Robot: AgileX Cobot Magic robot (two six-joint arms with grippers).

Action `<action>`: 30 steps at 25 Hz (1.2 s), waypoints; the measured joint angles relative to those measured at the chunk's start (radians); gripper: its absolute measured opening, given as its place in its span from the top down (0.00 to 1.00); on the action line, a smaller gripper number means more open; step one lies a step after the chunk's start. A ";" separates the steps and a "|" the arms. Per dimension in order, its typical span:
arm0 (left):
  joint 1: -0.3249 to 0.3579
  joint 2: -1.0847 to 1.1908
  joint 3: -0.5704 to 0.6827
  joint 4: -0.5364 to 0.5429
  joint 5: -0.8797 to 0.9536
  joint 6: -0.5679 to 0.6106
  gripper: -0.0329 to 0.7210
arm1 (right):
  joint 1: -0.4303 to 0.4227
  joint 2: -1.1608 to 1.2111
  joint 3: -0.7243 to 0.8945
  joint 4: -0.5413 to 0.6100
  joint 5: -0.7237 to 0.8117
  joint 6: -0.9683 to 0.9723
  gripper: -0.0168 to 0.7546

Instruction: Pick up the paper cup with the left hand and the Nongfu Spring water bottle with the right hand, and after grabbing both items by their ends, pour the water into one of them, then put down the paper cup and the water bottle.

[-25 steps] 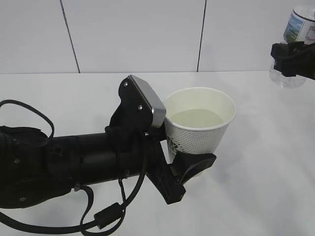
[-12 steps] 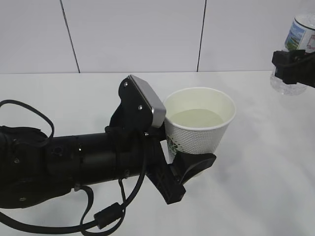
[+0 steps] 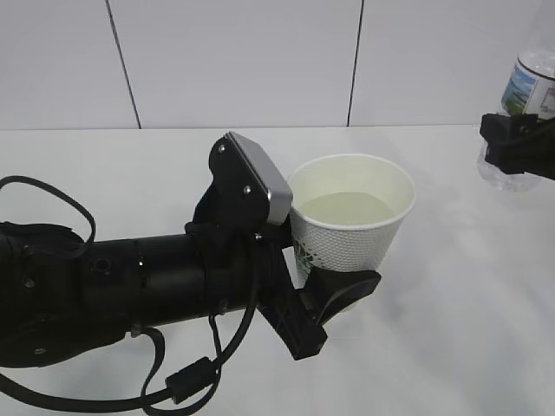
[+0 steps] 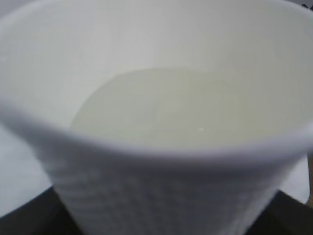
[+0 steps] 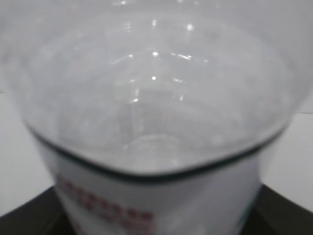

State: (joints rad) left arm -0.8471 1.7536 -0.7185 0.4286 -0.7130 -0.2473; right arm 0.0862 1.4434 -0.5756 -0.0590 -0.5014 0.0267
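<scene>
The white dimpled paper cup (image 3: 351, 238) stands upright in the middle, with my left gripper (image 3: 334, 293) shut on its lower wall. Its base is hidden behind the black fingers. Clear water (image 3: 347, 208) fills about half the cup. The left wrist view looks into the cup (image 4: 161, 196) at the water (image 4: 166, 107). At the far right edge, my right gripper (image 3: 518, 143) is shut on the clear Nongfu Spring water bottle (image 3: 527, 87), which is upright well above the table; its neck is cut off by the frame. The right wrist view shows the bottle (image 5: 156, 98) close up.
A white table (image 3: 451, 329) runs to a white panelled wall (image 3: 243, 61) behind. My left arm (image 3: 130, 295) and its loose cables (image 3: 186, 377) fill the lower left. The grey plate (image 3: 260, 178) sits beside the cup's rim.
My right gripper has come down with the bottle toward the table at the right edge. The left arm and the cup have not moved.
</scene>
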 joint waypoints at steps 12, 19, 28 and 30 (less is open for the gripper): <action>0.000 0.000 0.000 0.000 0.000 0.000 0.24 | 0.000 0.028 0.079 0.071 -0.105 -0.059 0.35; 0.000 0.000 0.000 0.000 0.000 0.000 0.24 | 0.000 0.141 0.079 0.074 -0.217 -0.071 0.35; 0.000 0.000 0.000 0.000 0.000 0.000 0.24 | 0.000 0.245 0.079 0.125 -0.372 -0.104 0.35; 0.000 0.000 0.000 0.000 0.000 0.000 0.24 | 0.000 0.268 0.079 0.125 -0.406 -0.108 0.35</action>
State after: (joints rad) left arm -0.8471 1.7536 -0.7185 0.4286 -0.7127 -0.2473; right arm 0.0862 1.7118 -0.4967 0.0661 -0.9074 -0.0814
